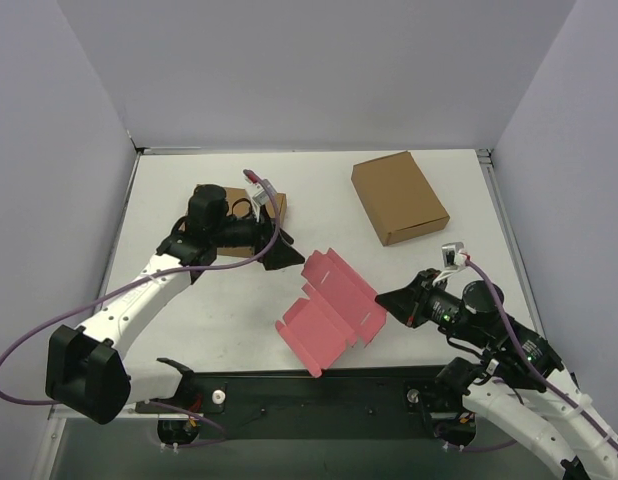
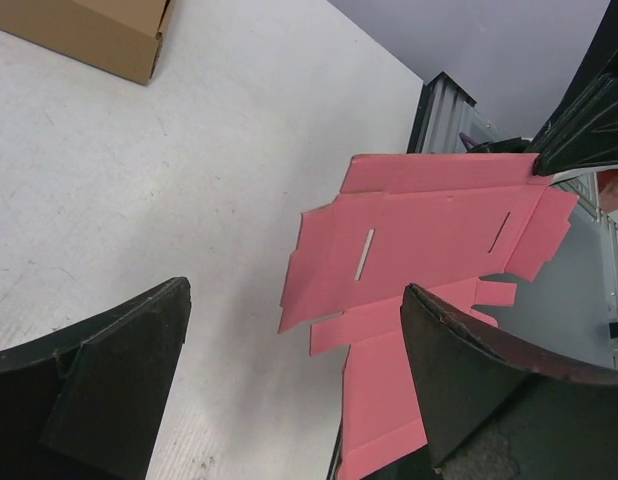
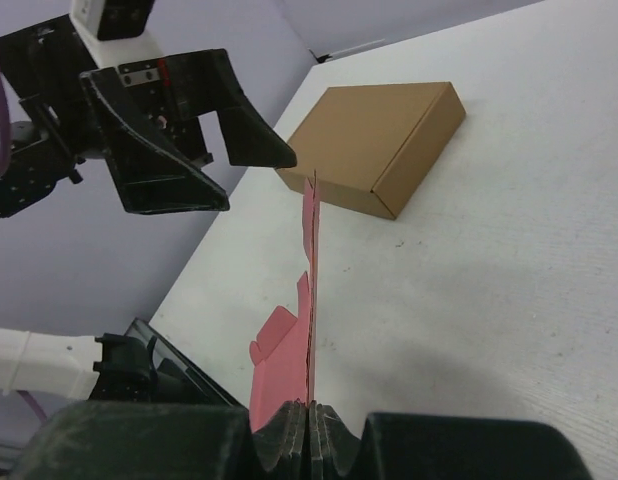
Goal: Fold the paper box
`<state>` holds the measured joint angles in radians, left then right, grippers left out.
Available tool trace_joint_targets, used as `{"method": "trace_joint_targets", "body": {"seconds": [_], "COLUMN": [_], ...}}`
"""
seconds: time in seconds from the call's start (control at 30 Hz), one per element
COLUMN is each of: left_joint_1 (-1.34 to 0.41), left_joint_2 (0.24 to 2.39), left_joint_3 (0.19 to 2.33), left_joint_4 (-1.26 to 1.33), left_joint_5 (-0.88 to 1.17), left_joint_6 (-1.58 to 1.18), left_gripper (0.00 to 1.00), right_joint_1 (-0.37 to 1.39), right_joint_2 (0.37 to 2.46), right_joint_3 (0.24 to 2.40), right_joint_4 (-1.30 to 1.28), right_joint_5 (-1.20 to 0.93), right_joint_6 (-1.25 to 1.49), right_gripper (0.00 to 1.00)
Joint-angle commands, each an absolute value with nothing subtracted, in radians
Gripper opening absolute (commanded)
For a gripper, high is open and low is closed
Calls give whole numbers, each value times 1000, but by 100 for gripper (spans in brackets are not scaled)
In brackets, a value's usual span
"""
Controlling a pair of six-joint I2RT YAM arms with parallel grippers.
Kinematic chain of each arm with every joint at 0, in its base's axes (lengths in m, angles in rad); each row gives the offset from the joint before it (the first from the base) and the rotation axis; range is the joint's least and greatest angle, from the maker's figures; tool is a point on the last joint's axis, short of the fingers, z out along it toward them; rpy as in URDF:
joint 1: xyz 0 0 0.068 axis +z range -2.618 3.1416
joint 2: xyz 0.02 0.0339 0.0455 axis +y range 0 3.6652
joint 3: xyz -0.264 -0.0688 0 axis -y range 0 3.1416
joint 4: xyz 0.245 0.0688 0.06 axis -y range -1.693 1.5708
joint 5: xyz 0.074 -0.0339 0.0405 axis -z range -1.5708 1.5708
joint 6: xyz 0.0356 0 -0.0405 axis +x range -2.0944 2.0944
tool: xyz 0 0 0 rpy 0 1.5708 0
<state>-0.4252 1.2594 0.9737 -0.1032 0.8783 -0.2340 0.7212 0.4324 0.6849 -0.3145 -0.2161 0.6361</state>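
Observation:
The paper box is a flat pink die-cut sheet with tabs and slots, held off the table near its front edge. My right gripper is shut on the sheet's right edge. In the right wrist view the sheet runs edge-on out of the closed right gripper. My left gripper hovers open just beyond the sheet's upper left edge, not touching it. In the left wrist view the open left gripper holds nothing, and the pink sheet lies ahead, partly behind the right fingertip.
A larger brown cardboard box lies at the back right of the table. A second brown box sits behind the left arm, also seen beyond the sheet. Grey walls enclose the white table. A black rail runs along the near edge.

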Motion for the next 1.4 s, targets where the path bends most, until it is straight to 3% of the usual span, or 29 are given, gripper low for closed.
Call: {"method": "trace_joint_targets", "body": {"seconds": [0.0, 0.3, 0.47, 0.77, 0.97, 1.0, 1.17, 1.23, 1.3, 1.33, 1.37], "left_joint_1": [-425, -463, -491, -512, -532, -535, -552, -558, -566, -571, -575], "left_joint_2": [1261, 1315, 1344, 1345, 1344, 1344, 1335, 1322, 1293, 1283, 1257], "left_joint_3": [968, 954, 954, 960, 969, 971, 994, 996, 996, 993, 989], "left_joint_4": [-26, 55, 74, 64, 22, 15, -77, -107, -130, -146, -153], "left_joint_5": [927, 1032, 1089, 1114, 1097, 1094, 1014, 964, 864, 821, 787], "left_joint_6": [-264, -319, -336, -321, -279, -272, -198, -158, -117, -103, -89], "left_gripper": [96, 94, 85, 48, 34, 25, 2, 0, 0, 0, 0], "right_joint_1": [727, 726, 726, 726, 727, 726, 727, 727, 726, 727, 724], "right_joint_2": [430, 434, 440, 445, 440, 440, 433, 431, 430, 426, 425], "right_joint_3": [747, 779, 792, 788, 785, 784, 778, 778, 779, 785, 790], "right_joint_4": [-331, -342, -345, -351, -354, -357, -364, -373, -397, -408, -422], "right_joint_5": [-307, -327, -324, -302, -284, -279, -241, -207, -129, -91, -45], "right_joint_6": [571, 555, 546, 545, 548, 549, 557, 575, 595, 609, 626], "right_gripper": [0, 0, 0, 0, 0, 0, 0, 0, 9, 24, 34]}}
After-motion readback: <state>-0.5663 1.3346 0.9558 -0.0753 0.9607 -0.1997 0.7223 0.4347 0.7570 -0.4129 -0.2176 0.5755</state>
